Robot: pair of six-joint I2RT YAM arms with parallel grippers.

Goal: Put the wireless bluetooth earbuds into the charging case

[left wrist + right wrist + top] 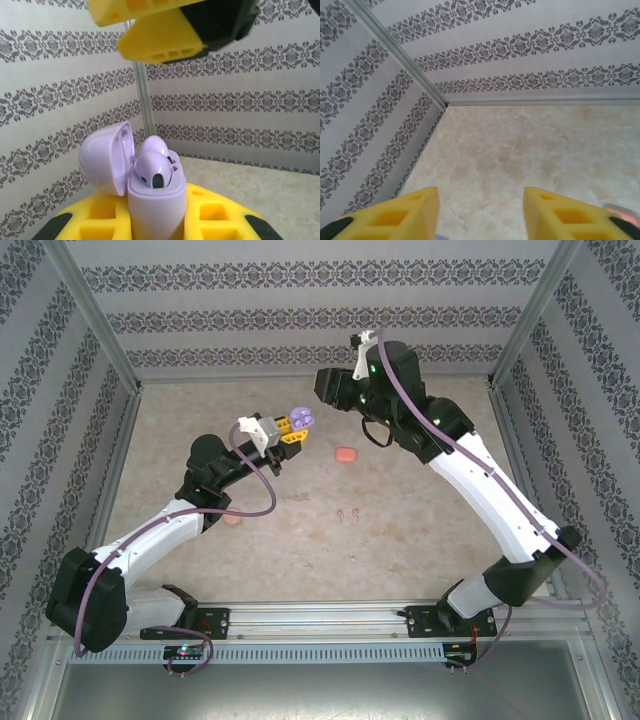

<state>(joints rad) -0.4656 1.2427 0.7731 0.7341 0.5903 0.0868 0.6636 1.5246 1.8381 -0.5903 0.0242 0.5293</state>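
My left gripper [289, 432] [157, 222] is shut on the purple charging case [303, 419] [157, 200] and holds it upright above the table. The case's lid [105, 157] is swung open to the left. Two purple earbuds [154, 167] sit in its wells. My right gripper [481, 212] [326, 392] hovers just above and behind the case, open, with nothing between its yellow fingers [160, 45]. A pair of pinkish earbuds [350, 512] lies loose on the table.
An orange-red closed case [346, 455] lies on the table right of the held case. A pinkish object [232, 521] sits beside the left forearm. Patterned walls and metal posts [112, 350] enclose the beige table [400, 530].
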